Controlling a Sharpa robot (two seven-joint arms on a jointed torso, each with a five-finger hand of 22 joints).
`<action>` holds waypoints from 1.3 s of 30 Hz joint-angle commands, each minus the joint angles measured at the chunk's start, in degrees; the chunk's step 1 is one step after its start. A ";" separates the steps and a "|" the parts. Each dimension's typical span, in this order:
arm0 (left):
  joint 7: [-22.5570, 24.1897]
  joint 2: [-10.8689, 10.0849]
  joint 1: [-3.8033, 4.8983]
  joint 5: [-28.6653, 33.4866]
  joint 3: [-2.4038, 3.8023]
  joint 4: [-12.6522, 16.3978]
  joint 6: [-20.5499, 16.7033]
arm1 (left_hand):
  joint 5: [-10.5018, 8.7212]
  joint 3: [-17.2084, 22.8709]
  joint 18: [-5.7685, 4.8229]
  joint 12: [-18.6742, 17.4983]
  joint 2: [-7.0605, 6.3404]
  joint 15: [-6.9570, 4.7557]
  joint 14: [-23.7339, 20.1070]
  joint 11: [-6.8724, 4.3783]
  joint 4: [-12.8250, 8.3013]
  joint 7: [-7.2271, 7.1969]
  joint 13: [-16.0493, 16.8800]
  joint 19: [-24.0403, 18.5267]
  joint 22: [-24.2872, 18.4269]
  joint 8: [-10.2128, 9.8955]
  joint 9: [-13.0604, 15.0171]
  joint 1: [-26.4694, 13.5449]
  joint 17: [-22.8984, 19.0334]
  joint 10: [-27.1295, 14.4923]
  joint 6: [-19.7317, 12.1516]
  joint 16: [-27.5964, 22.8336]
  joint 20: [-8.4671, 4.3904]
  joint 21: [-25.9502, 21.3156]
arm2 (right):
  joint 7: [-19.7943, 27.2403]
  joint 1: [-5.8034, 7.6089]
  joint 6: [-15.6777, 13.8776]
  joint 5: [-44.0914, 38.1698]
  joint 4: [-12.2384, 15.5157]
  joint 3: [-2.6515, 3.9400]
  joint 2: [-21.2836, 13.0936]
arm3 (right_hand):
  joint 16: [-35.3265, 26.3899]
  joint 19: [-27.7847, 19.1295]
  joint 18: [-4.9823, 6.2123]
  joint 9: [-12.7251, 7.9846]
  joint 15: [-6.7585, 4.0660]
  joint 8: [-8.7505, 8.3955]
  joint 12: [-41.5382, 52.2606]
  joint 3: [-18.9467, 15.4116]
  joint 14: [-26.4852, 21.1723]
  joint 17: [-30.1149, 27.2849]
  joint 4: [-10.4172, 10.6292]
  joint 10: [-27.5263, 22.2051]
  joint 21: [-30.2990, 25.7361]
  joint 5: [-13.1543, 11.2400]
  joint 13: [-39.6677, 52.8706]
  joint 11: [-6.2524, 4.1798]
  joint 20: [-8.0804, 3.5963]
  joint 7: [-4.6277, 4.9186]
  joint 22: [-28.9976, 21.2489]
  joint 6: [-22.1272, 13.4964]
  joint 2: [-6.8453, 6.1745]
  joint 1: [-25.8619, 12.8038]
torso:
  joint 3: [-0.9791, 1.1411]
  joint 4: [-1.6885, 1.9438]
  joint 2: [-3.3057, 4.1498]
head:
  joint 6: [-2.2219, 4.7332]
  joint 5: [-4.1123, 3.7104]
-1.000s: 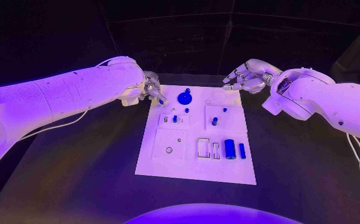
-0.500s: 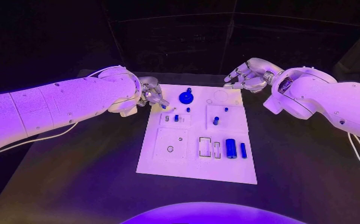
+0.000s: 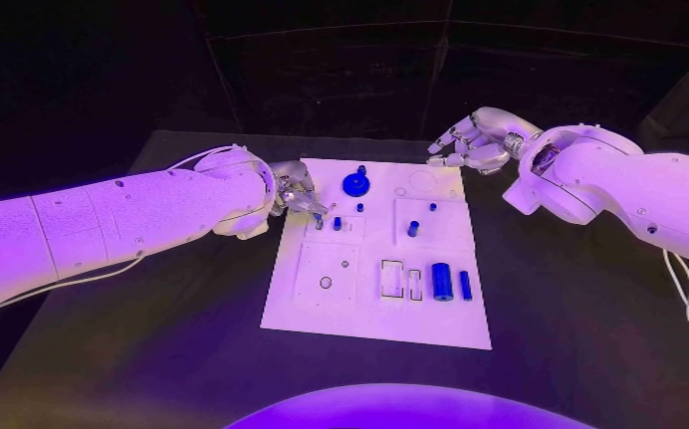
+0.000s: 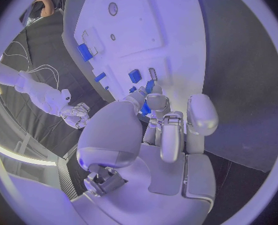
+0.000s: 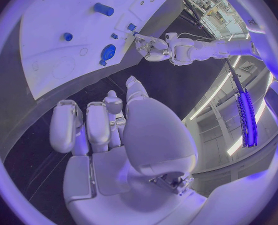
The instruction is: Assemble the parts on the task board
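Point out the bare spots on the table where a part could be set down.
Bare black table lies left of the task board, below the left arm, and right of it, below the right arm. It is crowded at the board's far left, where the left hand sits by the blue parts.

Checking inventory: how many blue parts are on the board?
7: disc; two small ones by the left hand; two mid-right; two cylinders. More may be hidden.

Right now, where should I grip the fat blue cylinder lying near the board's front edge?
Likely from above, fingers pinching across the middle of the fat blue cylinder. It lies flat on the task board, with a thinner blue pin alongside, so keep the fingers narrow.
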 commanded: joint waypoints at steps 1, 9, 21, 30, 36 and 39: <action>1.33 0.23 -0.25 -3.17 0.02 -0.13 -1.09 | 0.22 5.71 -0.70 0.25 -0.10 -0.42 5.98 0.07 -5.48 -0.24 0.03 0.40 0.05 0.19 0.09 0.38 14.88 0.40 -0.03 0.07 0.06 0.38 | 0.67 0.08 0.32 0.37 -0.03 0.04 0.07 | -0.23 -0.42 0.58 -0.05 -0.43 0.34 -0.17 -0.24 0.90 -0.03 0.02 -0.21 -0.24 0.16 -0.03 -0.03 -0.11 -0.20 -0.05 0.12 0.28 0.08 | 0.00 -0.06 0.04 | -0.07 -0.14; 0.76 0.23 -0.62 -4.07 -0.01 0.23 0.93 | 0.22 6.23 -0.70 0.24 -0.31 -0.42 5.98 0.06 -5.54 -0.24 0.02 0.43 0.09 0.23 0.17 0.18 14.87 0.43 -0.04 0.06 0.06 0.39 | 0.71 0.08 0.44 0.58 -0.10 0.03 0.09 | -0.20 -0.41 0.58 -0.05 -0.43 0.35 -0.13 -0.25 0.91 0.02 0.01 -0.19 -0.23 0.17 0.00 -0.03 -0.11 -0.20 -0.03 0.13 0.32 0.11 | 0.06 0.03 -0.03 | -0.25 0.07; 0.08 0.10 -0.74 -4.23 -0.07 0.92 3.31 | 0.22 6.63 -0.71 0.25 -0.46 -0.42 5.98 0.06 -5.59 -0.24 0.04 0.45 0.13 0.24 0.23 0.04 14.85 0.46 -0.05 0.05 0.06 0.41 | 0.77 0.07 0.57 0.78 -0.28 0.03 0.11 | -0.20 -0.41 0.58 -0.05 -0.43 0.35 -0.13 -0.25 0.91 0.02 0.01 -0.19 -0.23 0.17 0.00 -0.03 -0.11 -0.20 -0.03 0.13 0.32 0.11 | 0.06 -0.06 0.01 | -0.34 0.13; -0.53 -0.23 -0.83 -4.24 -0.08 1.64 4.16 | 0.22 7.01 -0.69 0.27 -0.69 -0.41 5.99 0.06 -5.69 -0.24 0.06 0.41 0.08 0.27 0.29 -0.07 14.89 0.49 -0.05 0.07 0.06 0.35 | 0.78 0.07 0.63 0.86 -0.38 0.03 0.09 | -0.20 -0.41 0.58 -0.05 -0.43 0.35 -0.13 -0.25 0.91 0.02 0.01 -0.19 -0.23 0.17 0.00 -0.03 -0.11 -0.20 -0.03 0.13 0.32 0.11 | 0.07 0.00 0.02 | -0.42 0.21; -0.97 -0.31 -0.84 -4.24 -0.08 1.75 4.42 | 0.22 7.09 -0.69 0.27 -0.75 -0.41 5.99 0.06 -5.72 -0.25 0.06 0.41 0.08 0.27 0.30 -0.09 14.89 0.50 -0.05 0.07 0.06 0.34 | 0.81 0.07 0.64 0.88 -0.38 0.03 0.07 | -0.20 -0.41 0.58 -0.05 -0.43 0.35 -0.13 -0.25 0.91 0.02 0.01 -0.19 -0.23 0.17 0.00 -0.03 -0.11 -0.20 -0.03 0.13 0.32 0.11 | 0.05 -0.02 -0.01 | -0.44 0.24; -1.17 -0.24 -0.85 -4.24 -0.08 1.69 4.36 | 0.22 7.09 -0.69 0.27 -0.75 -0.41 5.99 0.06 -5.72 -0.25 0.06 0.41 0.08 0.27 0.30 -0.09 14.89 0.50 -0.05 0.07 0.06 0.34 | 0.88 0.07 0.57 0.88 -0.33 0.03 0.08 | -0.20 -0.41 0.58 -0.05 -0.43 0.35 -0.13 -0.25 0.91 0.02 0.01 -0.19 -0.23 0.17 0.00 -0.03 -0.11 -0.20 -0.03 0.13 0.32 0.11 | 0.07 -0.07 0.00 | -0.48 0.25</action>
